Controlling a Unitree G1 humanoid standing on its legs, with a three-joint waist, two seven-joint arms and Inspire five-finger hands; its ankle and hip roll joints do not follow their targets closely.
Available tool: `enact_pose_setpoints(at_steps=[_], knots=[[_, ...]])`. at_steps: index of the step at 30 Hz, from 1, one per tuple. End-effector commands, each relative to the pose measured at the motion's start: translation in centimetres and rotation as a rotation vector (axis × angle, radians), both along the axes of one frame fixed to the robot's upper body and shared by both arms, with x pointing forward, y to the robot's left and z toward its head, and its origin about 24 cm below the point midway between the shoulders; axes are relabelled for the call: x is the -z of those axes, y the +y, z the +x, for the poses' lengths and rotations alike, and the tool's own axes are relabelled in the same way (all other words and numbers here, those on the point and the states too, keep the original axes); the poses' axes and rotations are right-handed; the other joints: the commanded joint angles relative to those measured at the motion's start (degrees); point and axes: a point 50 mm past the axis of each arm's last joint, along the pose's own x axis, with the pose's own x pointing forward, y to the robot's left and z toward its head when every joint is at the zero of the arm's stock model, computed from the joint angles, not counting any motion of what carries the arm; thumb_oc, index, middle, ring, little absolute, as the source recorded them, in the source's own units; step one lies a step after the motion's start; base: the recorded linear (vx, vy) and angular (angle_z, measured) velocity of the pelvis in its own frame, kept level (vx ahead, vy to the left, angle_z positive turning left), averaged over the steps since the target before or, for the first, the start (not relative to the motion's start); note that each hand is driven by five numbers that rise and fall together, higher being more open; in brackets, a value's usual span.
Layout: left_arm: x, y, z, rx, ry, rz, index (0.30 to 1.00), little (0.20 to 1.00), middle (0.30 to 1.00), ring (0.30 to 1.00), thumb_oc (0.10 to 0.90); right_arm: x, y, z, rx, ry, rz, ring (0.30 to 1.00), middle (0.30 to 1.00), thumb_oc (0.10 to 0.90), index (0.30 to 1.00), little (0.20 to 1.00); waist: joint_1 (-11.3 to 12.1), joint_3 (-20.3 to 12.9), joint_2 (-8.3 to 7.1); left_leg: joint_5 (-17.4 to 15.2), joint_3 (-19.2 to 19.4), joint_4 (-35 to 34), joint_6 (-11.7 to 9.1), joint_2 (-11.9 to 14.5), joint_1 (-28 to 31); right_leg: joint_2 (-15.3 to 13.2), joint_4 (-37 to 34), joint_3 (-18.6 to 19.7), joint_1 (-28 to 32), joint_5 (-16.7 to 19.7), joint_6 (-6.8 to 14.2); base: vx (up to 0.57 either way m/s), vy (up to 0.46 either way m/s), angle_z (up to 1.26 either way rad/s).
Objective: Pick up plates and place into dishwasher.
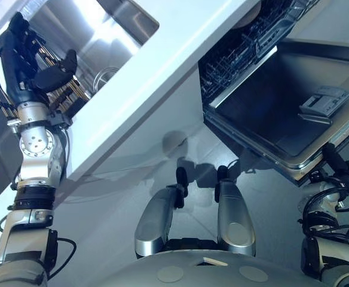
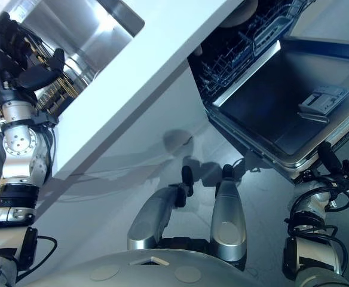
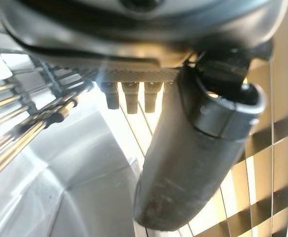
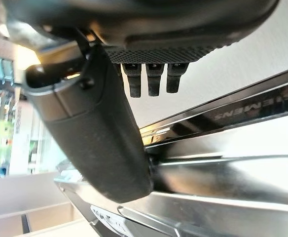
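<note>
Left hand (image 1: 28, 57), fingers straight and empty, hovers over the rack (image 1: 67, 95) beside the sink (image 1: 112, 42), right hand (image 1: 345, 167) hangs open below the dishwasher (image 1: 282, 113) door; a plate visible in the dishwasher rack, presumably stiff, slippery, breakable: pinch its rim.

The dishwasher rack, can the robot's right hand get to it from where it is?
Probably yes: the door lies open, the rack is inside, and the right hand, open, sits by the door's edge.
</note>
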Motion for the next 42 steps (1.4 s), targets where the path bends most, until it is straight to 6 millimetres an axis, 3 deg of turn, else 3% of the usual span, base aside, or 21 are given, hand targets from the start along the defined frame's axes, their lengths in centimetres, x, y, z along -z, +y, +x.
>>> enact_pose_setpoints(at_steps=[1,6,10,15,17,18,19,20,22,23,25,27,30,32,36,40,42], knots=[[0.0,-1.2,-0.2,0.001,-0.141,-0.094,0.9,0.9,0.9,0.9,0.8,-1.8,-1.2,0.9,-0.138,-0.194,-0.008,0.9,0.9,0.8,0.9,0.9,0.38,1.23,-0.46,-4.14,-0.48,3.14,2.36,-4.02,-3.66,3.35,8.63,-5.64,-4.91,-5.83,-3.25,-0.06,-0.003,-0.02],[-1.5,-0.3,-0.3,-0.024,-0.196,-0.094,0.9,0.9,0.9,0.9,0.8,-1.3,0.1,2.3,-0.341,-0.422,0.134,0.9,0.9,0.8,0.9,0.9,1.37,1.95,-0.72,-3.62,-0.29,4.98,2.31,-4.14,-8.36,3.36,11.42,-6.2,-8.95,-6.23,-3.68,-0.05,-0.002,-0.02],[-2.1,0.0,-0.4,-0.018,-0.206,-0.075,0.9,0.9,0.9,0.9,0.8,-0.9,2.5,3.8,-0.539,-0.603,0.299,0.9,0.9,0.8,0.9,0.9,2.29,1.73,-1.19,-4.05,-0.32,7.21,2.4,-4.39,-10.87,2.97,13.33,-6.57,-10.94,-6.4,-3.69,-0.02,0.007,-0.04],[-2.2,-0.3,-0.2,-0.006,-0.201,-0.067,0.9,0.9,0.9,0.9,0.8,-2.9,5.7,6.8,-0.77,-0.772,0.379,0.9,0.9,0.8,0.9,0.9,2.92,1.51,-1.72,-4.75,-0.61,9.89,2.43,-4.62,-12.58,2.56,14.11,-6.06,-11.97,-5.63,-3.43,0.0,0.004,-0.01],[-2.4,-0.5,-0.2,-0.001,-0.202,-0.06,0.9,0.9,0.9,0.9,0.8,-6.0,8.6,9.1,-0.944,-0.853,0.348,0.9,0.9,0.8,0.9,0.9,3.21,1.52,-2.2,-4.82,-0.85,10.23,2.54,-4.61,-12.71,2.53,13.85,-5.77,-11.92,-5.19,-3.36,0.0,0.0,0.0],[-2.4,-0.5,-0.2,-0.002,-0.202,-0.058,0.9,0.9,0.9,0.9,0.8,-6.3,9.0,9.3,-0.972,-0.864,0.345,0.9,0.9,0.8,0.9,0.9,3.17,1.53,-2.28,-4.82,-0.87,10.19,2.57,-4.6,-12.66,2.57,13.73,-5.71,-11.86,-5.12,-3.35,0.0,0.0,0.0],[-2.5,-0.6,-0.4,0.0,-0.203,-0.046,0.9,0.9,0.9,0.9,0.8,-8.9,11.8,10.3,-1.146,-0.949,0.314,0.9,0.9,0.8,0.9,0.9,3.39,1.64,-2.74,-4.75,-0.99,10.09,2.74,-4.59,-12.6,2.71,13.28,-5.48,-11.69,-4.76,-3.24,-0.03,-0.001,-0.07],[-2.4,-0.6,-0.5,0.0,-0.205,-0.042,0.9,0.9,0.9,0.9,0.8,-9.9,13.0,10.5,-1.216,-0.99,0.293,0.9,0.9,0.8,0.9,0.9,3.47,1.7,-2.99,-4.63,-1.06,9.89,2.81,-4.56,-12.54,2.76,12.96,-5.42,-11.56,-4.53,-3.14,-0.05,-0.008,-0.11],[-2.4,-0.7,-0.5,-0.002,-0.212,-0.035,0.9,0.9,0.9,0.9,0.8,-13.7,17.6,10.6,-1.462,-1.132,0.225,0.9,0.9,0.8,0.9,0.9,3.77,1.82,-3.64,-4.37,-1.32,9.02,3.07,-4.5,-12.14,3.01,11.6,-5.25,-11.05,-3.96,-2.88,-0.04,-0.001,-0.13],[-2.4,-0.9,-0.5,-0.005,-0.215,-0.033,0.9,0.9,0.9,0.9,0.8,-16.6,20.8,9.8,-1.622,-1.226,0.165,0.9,0.9,0.8,0.9,0.9,3.86,1.9,-4.07,-4.18,-1.51,8.37,3.25,-4.51,-11.69,3.24,10.62,-5.09,-10.55,-3.61,-2.75,-0.03,0.02,-0.12],[-2.1,-1.0,-0.4,-0.008,-0.214,-0.035,0.9,0.9,0.9,0.9,0.8,-20.2,24.9,7.8,-1.824,-1.36,0.081,0.9,0.9,0.8,0.9,0.9,3.99,1.83,-4.49,-3.95,-1.78,7.13,3.34,-4.48,-10.67,3.6,9.13,-4.76,-9.6,-3.22,-2.51,-0.02,0.034,-0.24],[-1.8,-1.4,-0.1,-0.009,-0.213,-0.042,0.9,0.9,0.9,0.9,0.8,-23.1,27.9,5.6,-1.98,-1.475,0.024,0.9,0.9,0.8,0.9,0.9,4.09,1.59,-4.7,-3.57,-2.12,5.63,3.37,-4.55,-9.5,4.06,7.57,-4.3,-8.57,-2.91,-2.37,-0.01,0.055,-0.4],[-1.4,-1.7,0.3,-0.006,-0.206,-0.06,0.9,0.9,0.9,0.9,0.8,-26.3,30.4,2.4,-2.172,-1.618,-0.022,0.9,0.9,0.8,0.9,0.9,4.47,1.1,-4.9,-3.0,-2.55,3.34,3.36,-4.59,-7.2,4.42,5.19,-3.84,-6.53,-2.42,-2.18,0.02,0.074,-0.59],[-1.2,-1.6,0.4,0.002,-0.195,-0.07,0.9,0.9,0.9,0.9,0.8,-27.6,31.1,1.2,-2.201,-1.655,-0.041,0.9,0.9,0.8,0.9,0.9,4.89,0.45,-5.04,-2.47,-3.15,1.16,3.37,-4.75,-4.81,4.6,2.79,-3.69,-4.28,-1.99,-2.04,0.06,0.071,-0.44],[-0.7,-1.1,0.4,0.008,-0.171,-0.083,0.9,0.9,0.9,0.9,0.8,-27.9,30.8,1.8,-2.07,-1.613,-0.039,0.9,0.9,0.8,0.9,0.9,5.39,-1.36,-5.31,-1.77,-3.85,-2.01,3.4,-4.86,-1.21,4.55,-0.74,-3.74,-0.67,-1.41,-1.7,0.08,0.053,0.29],[-0.1,-0.3,0.2,0.001,-0.145,-0.091,0.9,0.9,0.9,0.9,0.8,-26.3,28.4,5.0,-1.701,-1.446,0.05,0.9,0.9,0.8,0.9,0.9,5.41,-3.08,-5.6,-1.3,-4.1,-4.38,3.45,-4.69,1.78,4.07,-3.35,-4.49,2.38,-0.83,-1.35,0.1,0.045,0.64],[0.6,0.0,-0.2,-0.009,-0.133,-0.099,0.9,0.9,0.9,0.9,0.8,-24.3,26.2,6.9,-1.453,-1.326,0.057,0.9,0.9,0.8,0.9,0.9,5.38,-4.15,-5.75,-1.16,-4.02,-5.73,3.49,-4.51,3.21,3.74,-4.49,-5.15,3.87,-0.89,-1.22,0.09,0.063,0.63]])
